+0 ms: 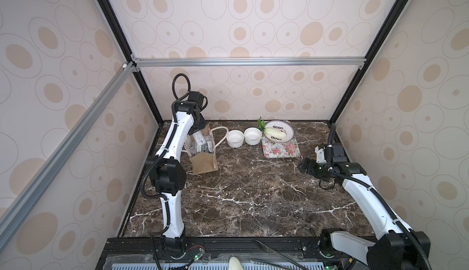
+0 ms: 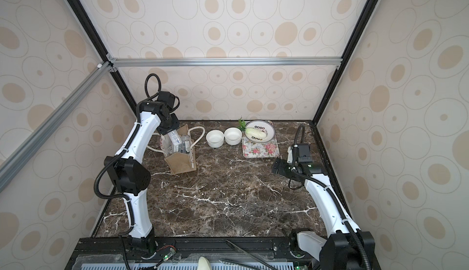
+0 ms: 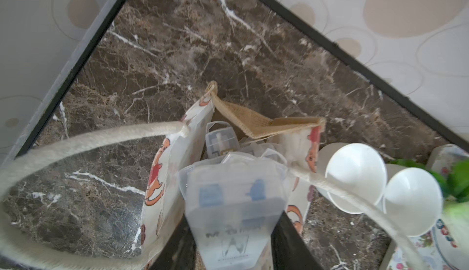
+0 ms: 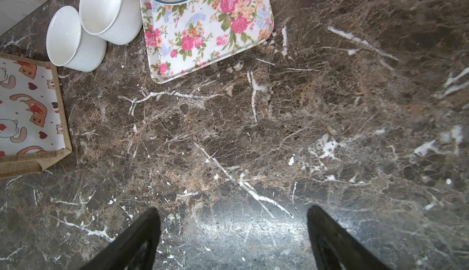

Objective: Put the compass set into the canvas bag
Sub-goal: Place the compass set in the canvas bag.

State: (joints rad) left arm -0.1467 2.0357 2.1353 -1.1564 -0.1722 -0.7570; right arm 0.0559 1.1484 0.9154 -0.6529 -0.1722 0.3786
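Over canvas bag (image 1: 205, 166) (cat-print sides), left tool (image 3: 229, 240) pinching clear compass set (image 3: 233, 200); right tool (image 4: 233, 218) spread, empty

Left jaws clamped, right jaws apart.

— Where does the tan burlap tote (image 1: 204, 164) stand?
— Far left on the dark marble table (image 1: 253, 192), with the clear plastic compass case (image 1: 200, 140) in its mouth.
— And to its right?
— Two white ceramic bowls (image 1: 235, 138) (image 1: 252, 136) side by side, then a floral rectangular tray (image 1: 280, 150) with a patterned round plate (image 1: 284, 129) on it.

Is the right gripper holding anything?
No: in the right wrist view the right gripper stands open, with only bare table between its fingers.
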